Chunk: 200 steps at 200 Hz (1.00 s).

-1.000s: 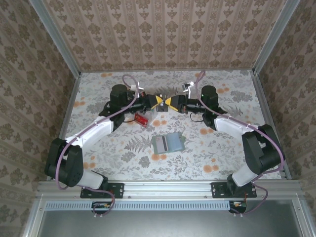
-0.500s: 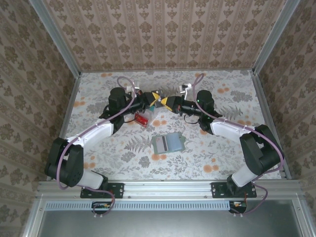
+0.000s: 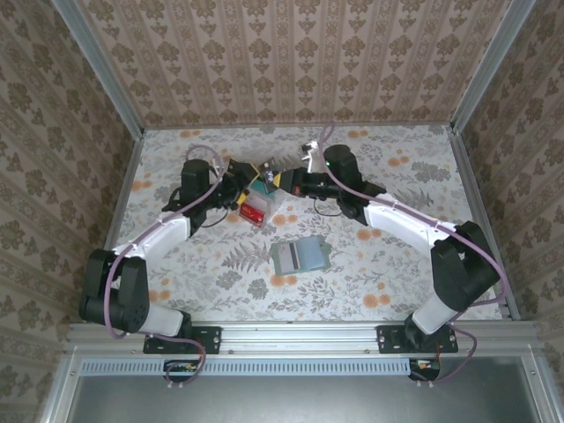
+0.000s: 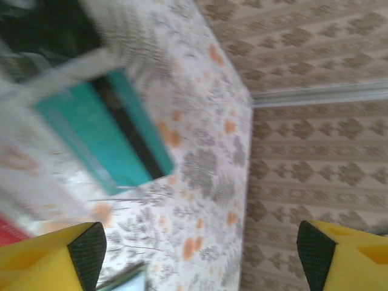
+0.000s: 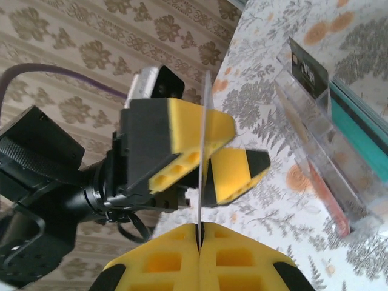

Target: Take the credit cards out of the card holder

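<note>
The card holder (image 3: 300, 256) lies open and flat on the flowered table, its grey and pale blue lining up, apart from both grippers. Far behind it the two grippers meet nose to nose. My right gripper (image 5: 199, 233) is shut on a thin credit card (image 5: 202, 151), seen edge-on and standing upright out of the pads. My left gripper (image 5: 233, 145) faces it with its yellow fingers spread, and the card's edge crosses in front of them. In the left wrist view the left gripper (image 4: 200, 257) is open with only table between its fingers. From above, the left gripper (image 3: 248, 183) and right gripper (image 3: 280, 181) sit close together.
A clear plastic compartment tray (image 3: 258, 210) stands just below the grippers, holding a red card (image 3: 253, 214) and a teal card (image 4: 103, 139). The tray's clear walls (image 5: 315, 151) are close to the right gripper. Patterned walls close in the table at the back and sides.
The left gripper has opened and drawn back to the left. The right gripper has shut on the card and followed leftwards, so the meeting point now sits over the tray's far end.
</note>
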Motion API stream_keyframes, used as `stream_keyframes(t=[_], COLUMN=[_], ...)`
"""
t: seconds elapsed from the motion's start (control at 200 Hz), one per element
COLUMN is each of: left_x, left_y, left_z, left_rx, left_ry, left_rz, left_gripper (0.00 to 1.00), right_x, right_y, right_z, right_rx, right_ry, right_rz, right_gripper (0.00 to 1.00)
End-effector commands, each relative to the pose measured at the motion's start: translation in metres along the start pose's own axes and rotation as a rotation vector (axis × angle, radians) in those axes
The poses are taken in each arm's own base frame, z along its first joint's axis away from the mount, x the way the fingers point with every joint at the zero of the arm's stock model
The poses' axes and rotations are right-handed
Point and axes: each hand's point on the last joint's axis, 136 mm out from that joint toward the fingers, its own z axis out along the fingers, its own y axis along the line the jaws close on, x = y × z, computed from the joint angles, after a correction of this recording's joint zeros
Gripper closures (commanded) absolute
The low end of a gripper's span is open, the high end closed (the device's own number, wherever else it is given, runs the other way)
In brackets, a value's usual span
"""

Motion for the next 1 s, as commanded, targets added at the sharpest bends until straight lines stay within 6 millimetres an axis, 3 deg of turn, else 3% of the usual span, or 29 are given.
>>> stream_keyframes(t=[0.0,0.225,0.445,0.55,0.69,0.995], left_x=[0.0,-0.018,-0.014,-0.01,-0.006,-0.005], left_y=[0.041,0.098,0.124,0.127,0.129,0.125], left_z=[-0.02,-0.069,-0.087,-0.086,-0.085,-0.086], left_rx=[-0.16,-0.365,-0.402,-0.396,-0.394,-0.385], left_ry=[-0.018,-0.1,-0.089,-0.071,-0.052,-0.04], left_rz=[0.045,0.0,-0.049,-0.057,-0.061,-0.054], left_gripper=[0.09,0.0,0.0,0.0,0.0,0.0], right_x=[0.014,0.003,-0.013,-0.025,-0.027,-0.045], right_y=[-0.028,-0.034,-0.034,-0.034,-0.046,-0.062], right_z=[0.017,0.059,0.095,0.113,0.134,0.159], right_rx=[0.174,0.288,0.318,0.314,0.31,0.329], right_ry=[0.1,0.173,0.177,0.157,0.165,0.116], right_rz=[-0.178,-0.426,-0.615,-0.672,-0.726,-0.789], right_gripper=[1.0,1.0,1.0,1.0,1.0,1.0])
